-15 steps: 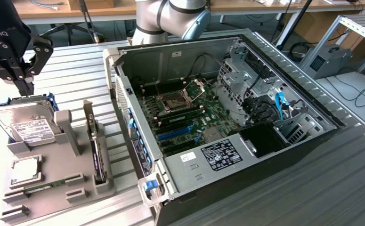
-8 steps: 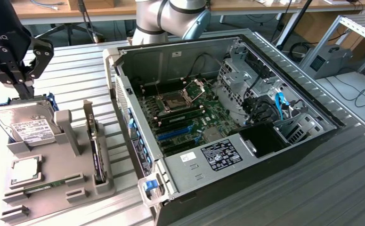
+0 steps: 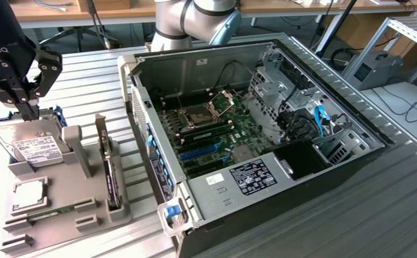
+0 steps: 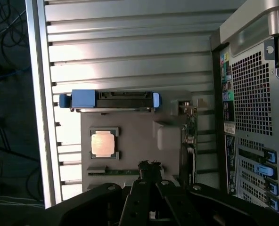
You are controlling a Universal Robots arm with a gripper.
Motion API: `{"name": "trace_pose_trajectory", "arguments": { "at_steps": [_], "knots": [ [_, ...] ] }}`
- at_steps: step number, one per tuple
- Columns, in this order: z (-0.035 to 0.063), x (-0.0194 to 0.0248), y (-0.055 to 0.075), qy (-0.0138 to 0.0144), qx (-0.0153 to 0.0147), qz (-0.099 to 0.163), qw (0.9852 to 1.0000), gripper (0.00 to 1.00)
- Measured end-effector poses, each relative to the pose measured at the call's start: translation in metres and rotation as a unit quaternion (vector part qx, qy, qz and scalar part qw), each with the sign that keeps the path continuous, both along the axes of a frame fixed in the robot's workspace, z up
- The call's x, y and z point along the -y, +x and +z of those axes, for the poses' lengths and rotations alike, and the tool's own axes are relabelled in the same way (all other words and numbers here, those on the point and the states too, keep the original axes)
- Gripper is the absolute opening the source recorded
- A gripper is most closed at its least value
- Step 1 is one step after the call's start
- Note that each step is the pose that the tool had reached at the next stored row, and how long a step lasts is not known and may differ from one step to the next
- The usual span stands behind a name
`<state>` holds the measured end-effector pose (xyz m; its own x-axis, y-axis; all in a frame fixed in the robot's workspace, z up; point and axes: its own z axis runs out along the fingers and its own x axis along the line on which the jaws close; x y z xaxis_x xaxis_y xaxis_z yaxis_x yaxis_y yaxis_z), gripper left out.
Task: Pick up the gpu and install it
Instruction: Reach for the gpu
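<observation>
While the pincer [image 3: 29, 110] hangs above the holder [image 3: 64, 209], fingers closed tight on nothing, the gpu [image 3: 107, 161] sits untouched in it.
It stands on edge along the holder's side on the exterior view's right, its silver bracket [image 3: 100, 127] apparently toward the hard drive [image 3: 32, 142].

The black gripper [image 3: 27, 109] points its fingers downward, jaws pressed together with nothing between them, well off to the exterior view's left of the computer case [image 3: 193, 70]. The grey arm [image 3: 193, 19] bends just behind that case's far wall.
</observation>
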<state>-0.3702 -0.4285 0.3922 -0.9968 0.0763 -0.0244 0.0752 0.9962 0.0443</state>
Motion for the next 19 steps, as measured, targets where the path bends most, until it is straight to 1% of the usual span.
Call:
{"name": "trace_pose_trajectory", "arguments": {
  "at_steps": [5,6,19],
  "knots": [
    [-0.0001,0.0054,0.0,0.0,0.0,0.0,1.0,0.11],
    [-0.0002,0.0099,0.0,0.0,0.0,0.0,1.0,0.11],
    [-0.0005,0.0241,0.0,0.0,0.0,0.0,1.0,0.11]
  ]
}}
